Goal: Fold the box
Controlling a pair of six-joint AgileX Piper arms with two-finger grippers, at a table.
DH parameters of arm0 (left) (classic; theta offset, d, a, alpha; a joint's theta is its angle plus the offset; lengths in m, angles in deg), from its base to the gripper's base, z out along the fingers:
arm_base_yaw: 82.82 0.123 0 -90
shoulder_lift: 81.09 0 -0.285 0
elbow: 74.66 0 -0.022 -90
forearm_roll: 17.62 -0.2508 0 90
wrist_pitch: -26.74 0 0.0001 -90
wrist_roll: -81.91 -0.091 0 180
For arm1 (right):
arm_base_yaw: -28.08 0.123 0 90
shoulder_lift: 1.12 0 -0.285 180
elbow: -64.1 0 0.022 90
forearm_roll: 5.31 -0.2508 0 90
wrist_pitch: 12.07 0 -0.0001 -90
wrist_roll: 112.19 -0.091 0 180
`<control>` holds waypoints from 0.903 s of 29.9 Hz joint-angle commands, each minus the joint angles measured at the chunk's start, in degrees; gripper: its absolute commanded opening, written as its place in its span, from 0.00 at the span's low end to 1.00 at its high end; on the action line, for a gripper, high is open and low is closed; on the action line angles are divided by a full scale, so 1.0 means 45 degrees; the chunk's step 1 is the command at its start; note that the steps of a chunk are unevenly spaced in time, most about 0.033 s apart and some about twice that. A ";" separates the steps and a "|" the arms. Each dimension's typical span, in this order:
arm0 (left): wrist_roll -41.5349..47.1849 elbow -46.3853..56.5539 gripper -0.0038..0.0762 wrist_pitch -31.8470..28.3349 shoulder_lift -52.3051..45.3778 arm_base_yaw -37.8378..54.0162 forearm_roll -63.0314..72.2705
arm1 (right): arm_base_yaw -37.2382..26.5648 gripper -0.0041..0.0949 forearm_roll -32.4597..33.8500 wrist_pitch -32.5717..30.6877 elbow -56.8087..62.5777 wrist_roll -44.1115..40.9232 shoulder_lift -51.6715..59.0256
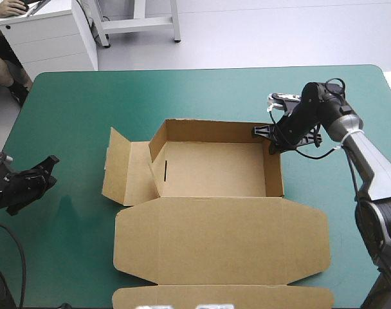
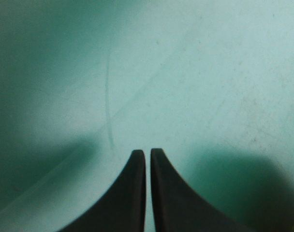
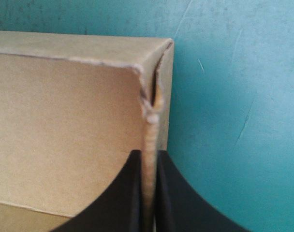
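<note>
One brown box (image 1: 215, 170) at mid-frame in the high view on the teal-green worktop (image 1: 86, 103), standing as an open tray, long axis running left to right, lid (image 1: 221, 241) flat toward the lower edge, a side panel splayed out toward the left. Clamped on the tray's right wall near its far corner: right end effector (image 3: 148, 154), black fingers all but together, board edge pinched between them. At the left edge of the frame, well apart from the box: left end effector (image 2: 147, 152), fingers together, holding nothing, only bare cover beneath.
</note>
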 commanded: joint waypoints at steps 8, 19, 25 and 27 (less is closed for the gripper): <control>-0.0062 -0.0311 0.06 -0.0351 -0.0464 -0.0068 0.0289 | -0.0030 0.04 -0.0862 0.0248 -0.0304 0.1931 0.0316; -0.0062 -0.0207 0.06 -0.0351 -0.0464 -0.0068 0.0289 | -0.0030 0.69 -0.1132 0.0251 -0.0333 0.2295 0.0316; -0.0062 -0.0207 0.06 -0.0307 -0.0464 -0.0068 0.0289 | -0.0030 0.81 -0.0465 -0.0288 -0.1339 0.0930 0.0339; -0.0062 -0.0207 0.06 -0.0280 -0.0464 -0.0068 0.0289 | -0.0030 0.81 0.0023 -0.0897 -0.2040 0.0546 0.0339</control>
